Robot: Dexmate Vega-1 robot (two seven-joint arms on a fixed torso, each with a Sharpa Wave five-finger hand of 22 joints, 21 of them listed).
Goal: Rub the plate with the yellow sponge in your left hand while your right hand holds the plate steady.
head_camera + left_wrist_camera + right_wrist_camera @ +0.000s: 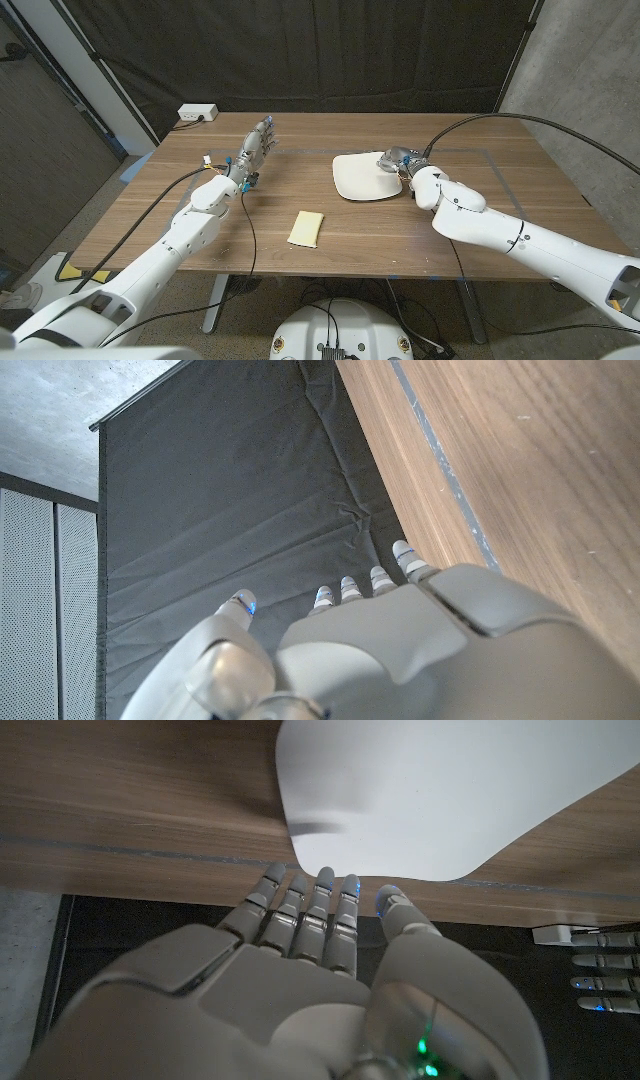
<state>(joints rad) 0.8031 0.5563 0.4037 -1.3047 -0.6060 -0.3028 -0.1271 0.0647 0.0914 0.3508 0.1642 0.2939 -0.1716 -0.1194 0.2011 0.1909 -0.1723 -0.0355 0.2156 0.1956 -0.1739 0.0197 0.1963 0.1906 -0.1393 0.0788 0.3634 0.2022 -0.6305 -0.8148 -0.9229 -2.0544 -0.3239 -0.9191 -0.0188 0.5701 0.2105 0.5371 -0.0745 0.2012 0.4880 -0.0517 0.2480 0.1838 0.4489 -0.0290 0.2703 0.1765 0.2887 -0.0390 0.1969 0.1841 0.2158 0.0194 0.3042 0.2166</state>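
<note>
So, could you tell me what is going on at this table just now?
A two-armed robot is setting up to scrub a white plate. Its right robot hand is at the plate's right edge; whether it grips yet is unclear. The left robot hand is raised, open and holding nothing. The yellow sponge lies untouched on the wooden table, nearer the front edge.

**What your table carries**

You have a brown wooden table (420, 235) with a faint grey line marked near its edges. A flat yellow rectangular sponge (306, 228) lies at about six o'clock from the middle. A white rounded-square plate (362, 177) sits at about two o'clock. A white power strip (197, 114) rests at the ten o'clock corner.
</note>
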